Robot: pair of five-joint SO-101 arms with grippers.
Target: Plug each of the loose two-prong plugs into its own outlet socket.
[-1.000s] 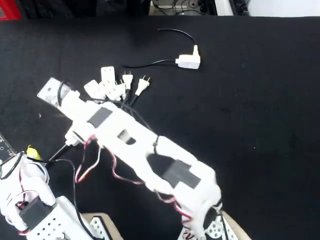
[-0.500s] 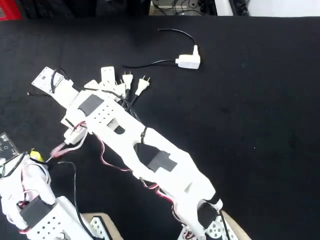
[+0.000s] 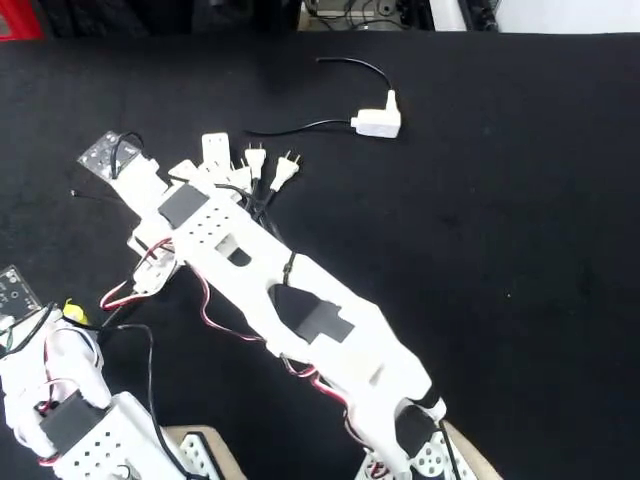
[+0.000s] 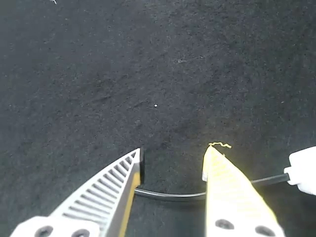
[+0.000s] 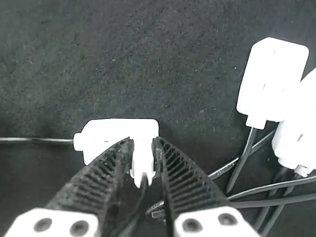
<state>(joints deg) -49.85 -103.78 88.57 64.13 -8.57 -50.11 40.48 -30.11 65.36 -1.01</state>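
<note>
My right gripper (image 5: 143, 144) is shut on a white two-prong plug (image 5: 143, 165). The plug's front end meets a white outlet socket (image 5: 116, 136) lying flat on the black table. Two more white sockets (image 5: 273, 79) lie beside it with black cords. From above, the right arm (image 3: 260, 270) reaches across to the socket cluster (image 3: 213, 150), and two loose plugs (image 3: 270, 163) lie just past it. One plug and socket pair (image 3: 377, 122) sits joined farther back. My left gripper (image 4: 173, 153) is open low over the table, a black cord (image 4: 168, 195) crossing between its fingers.
The left arm (image 3: 65, 415) stands at the near left corner with loose red and black wires (image 3: 150, 300) close by. A white piece (image 4: 303, 170) ends the cord by the left gripper. The table's right half is bare black cloth (image 3: 520, 250).
The right arm's wrist has rolled and its end has shifted slightly toward the far side, closer to the socket cluster. The left arm has hardly moved.
</note>
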